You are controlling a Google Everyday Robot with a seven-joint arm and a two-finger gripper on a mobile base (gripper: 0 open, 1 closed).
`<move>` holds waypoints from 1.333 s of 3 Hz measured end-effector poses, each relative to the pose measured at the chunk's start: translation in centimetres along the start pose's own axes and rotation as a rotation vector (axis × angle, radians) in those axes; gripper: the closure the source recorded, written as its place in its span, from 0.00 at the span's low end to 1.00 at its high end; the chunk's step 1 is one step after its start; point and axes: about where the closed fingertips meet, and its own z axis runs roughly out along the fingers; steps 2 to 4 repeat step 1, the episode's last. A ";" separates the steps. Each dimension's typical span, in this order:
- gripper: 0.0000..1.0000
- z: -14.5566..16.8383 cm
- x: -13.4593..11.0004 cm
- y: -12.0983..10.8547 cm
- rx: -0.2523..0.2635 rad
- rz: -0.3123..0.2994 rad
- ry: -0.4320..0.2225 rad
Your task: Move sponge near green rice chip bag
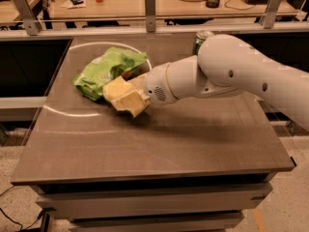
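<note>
The green rice chip bag (107, 70) lies at the back left of the dark table (154, 149), light green and wrinkled. My gripper (129, 99) reaches in from the right on the white arm and is shut on the pale yellow sponge (115, 90). The sponge is held just above the table, right against the bag's front right edge. The sponge and the pale fingers blend together, so their outlines are hard to separate.
A green drink can (202, 36) stands at the back right, mostly hidden behind my white arm (231, 71). A pale ring of light (63, 111) curves around the bag. A railing and a cluttered desk (145, 4) lie beyond the table's far edge.
</note>
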 end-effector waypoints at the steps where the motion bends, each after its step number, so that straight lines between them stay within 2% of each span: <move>1: 0.84 0.1 -0.1 0.2 -0.003 -0.003 0.001; 4: 0.84 0.1 -0.1 0.2 -0.003 -0.003 0.001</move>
